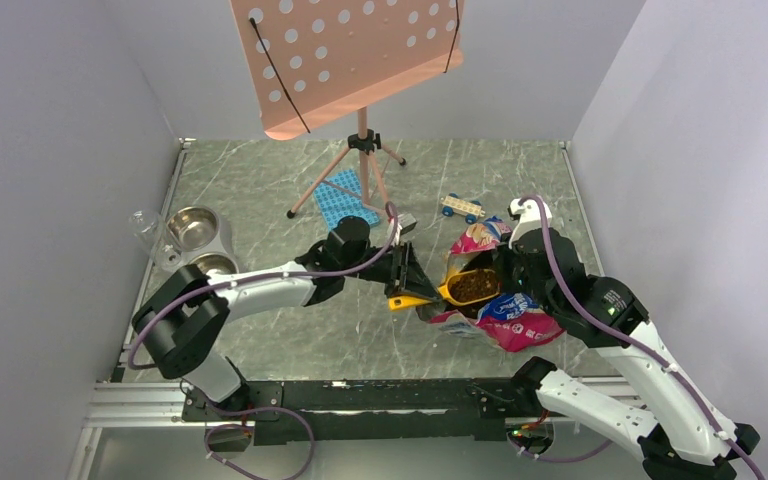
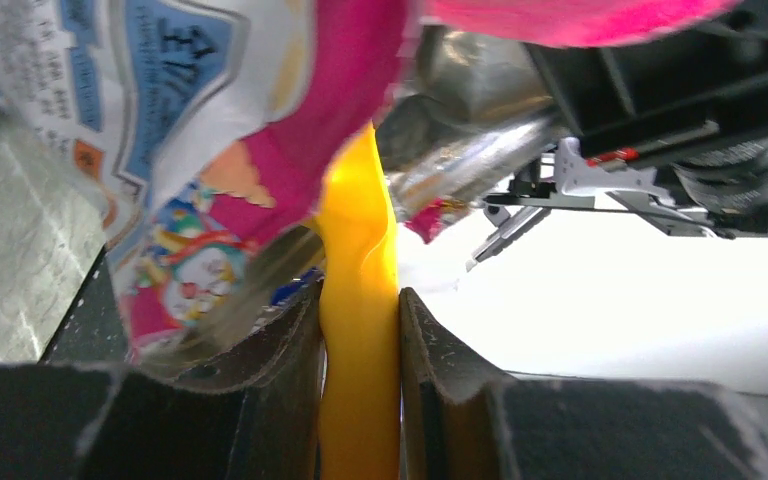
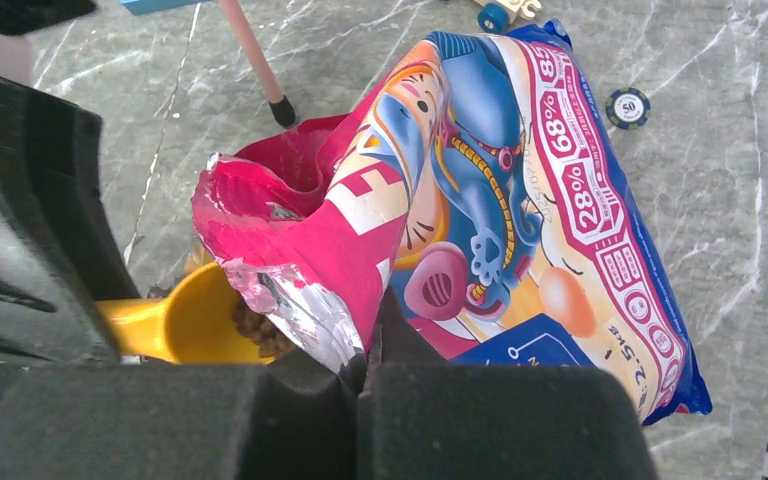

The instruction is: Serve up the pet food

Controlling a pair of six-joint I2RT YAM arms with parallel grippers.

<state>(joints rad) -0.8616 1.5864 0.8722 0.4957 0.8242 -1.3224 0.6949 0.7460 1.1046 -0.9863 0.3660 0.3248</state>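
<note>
One scoopful of pet food (image 1: 475, 287) (loose, light, spill-prone) sits in the yellow scoop (image 1: 447, 293), bag (image 1: 515, 325) at its four o'clock. Its handle, the sensible hold, is clamped by the left gripper (image 1: 407, 283); the right gripper (image 3: 365, 365) pinches the bag's edge.

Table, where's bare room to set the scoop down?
The table is bare between the bowls and the stand, between the left arm and the near rail, and behind the toy car. It is crowded mid-right, around the bag and the scoop of kibble.
</note>
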